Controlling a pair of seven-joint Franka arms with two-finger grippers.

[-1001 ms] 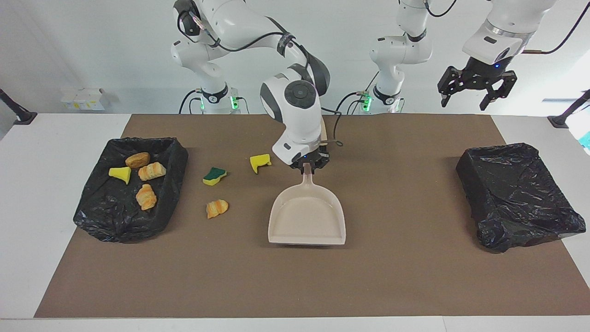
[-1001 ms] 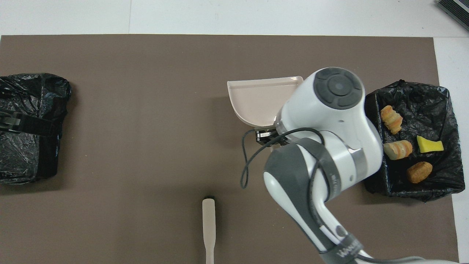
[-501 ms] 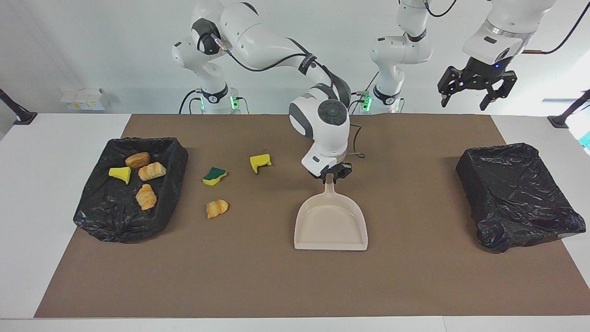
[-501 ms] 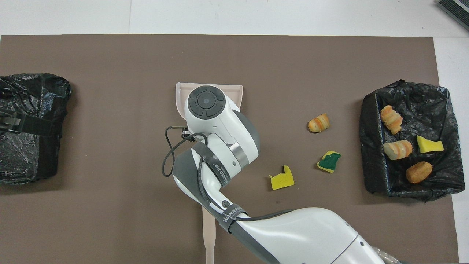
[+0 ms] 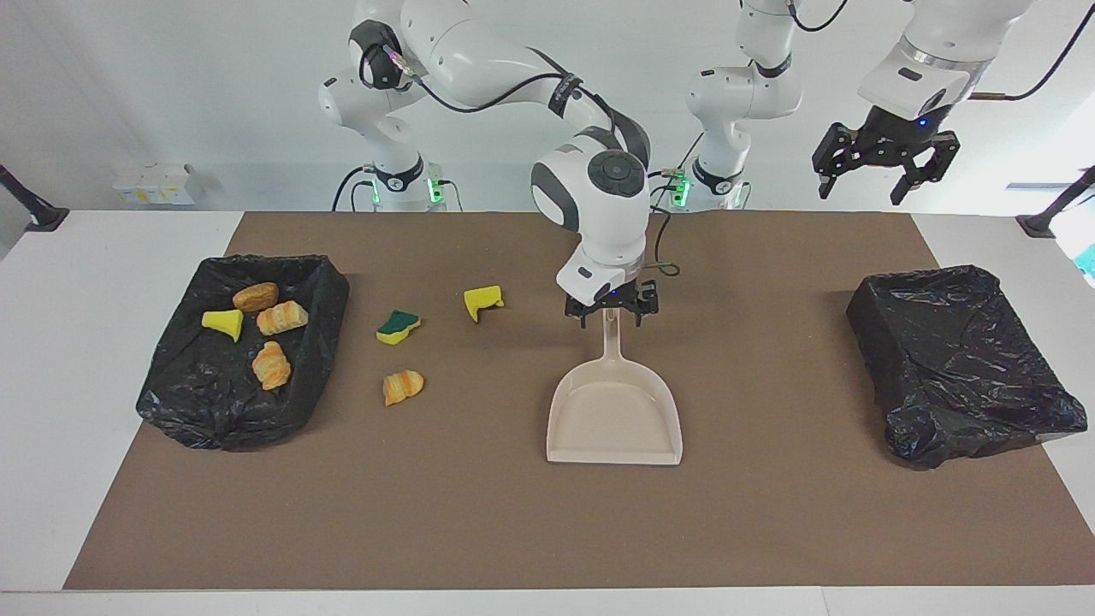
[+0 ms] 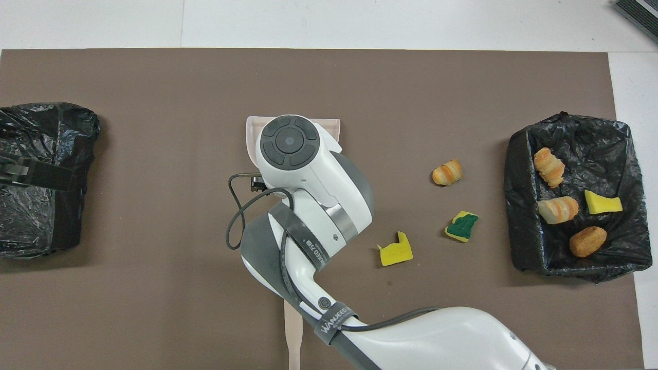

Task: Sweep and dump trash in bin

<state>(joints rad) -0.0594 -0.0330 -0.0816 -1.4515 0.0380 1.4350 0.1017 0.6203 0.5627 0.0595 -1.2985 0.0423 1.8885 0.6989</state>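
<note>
The right gripper (image 5: 611,313) hangs over the top of the dustpan (image 5: 614,419) handle, jaws spread and gripping nothing; half a second ago they pinched that handle. The dustpan lies flat mid-desk, its long axis running straight away from the robots, mouth outermost. Loose trash lies toward the right arm's end from the dustpan: a yellow sponge piece (image 5: 482,301), the green-and-yellow sponge (image 5: 398,325), a bread-like chunk (image 5: 402,387), then the bin (image 5: 321,329) holding four pieces. The left gripper (image 5: 884,161) waits open, high over the desk's other end.
</note>
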